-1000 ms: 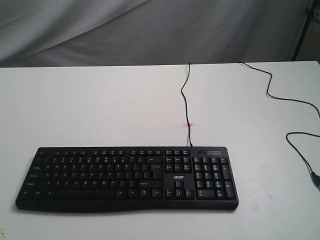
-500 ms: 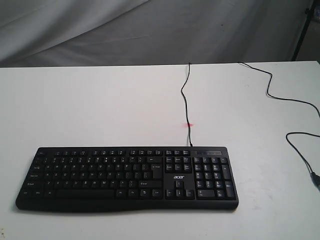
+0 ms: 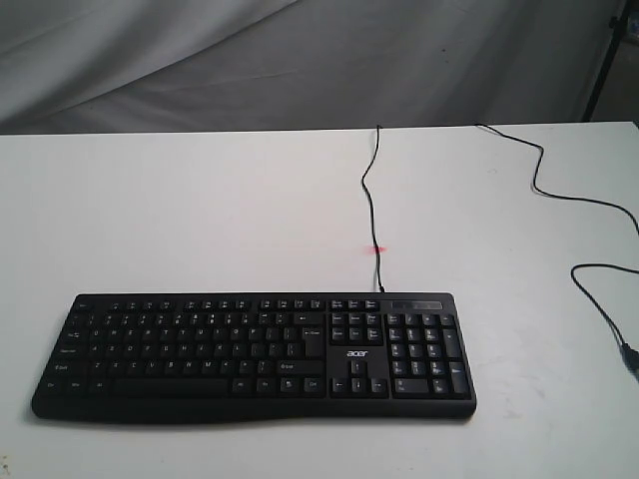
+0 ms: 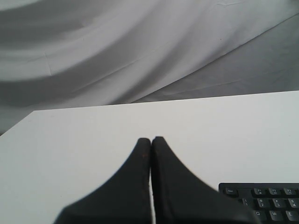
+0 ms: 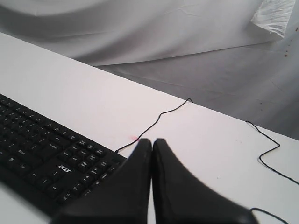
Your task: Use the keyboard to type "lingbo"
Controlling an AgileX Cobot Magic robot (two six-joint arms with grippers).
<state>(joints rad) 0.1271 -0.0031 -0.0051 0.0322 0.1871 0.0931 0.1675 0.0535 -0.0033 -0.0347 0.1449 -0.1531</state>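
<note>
The black keyboard [image 3: 255, 354] with white legends and an "acer" logo lies flat near the front of the white table [image 3: 200, 210]. Its thin cable [image 3: 369, 195] runs toward the back edge. Neither arm shows in the exterior view. In the left wrist view my left gripper [image 4: 151, 139] is shut, empty, above bare table beside the keyboard's Esc corner [image 4: 264, 200]. In the right wrist view my right gripper [image 5: 152, 140] is shut, empty, hovering past the number-pad end of the keyboard [image 5: 42, 149].
A second black cable [image 3: 559, 195] snakes across the table's right side to a plug [image 3: 629, 354] at the right edge. A small red mark [image 3: 377, 249] sits on the keyboard cable. Grey cloth [image 3: 300, 60] hangs behind the table.
</note>
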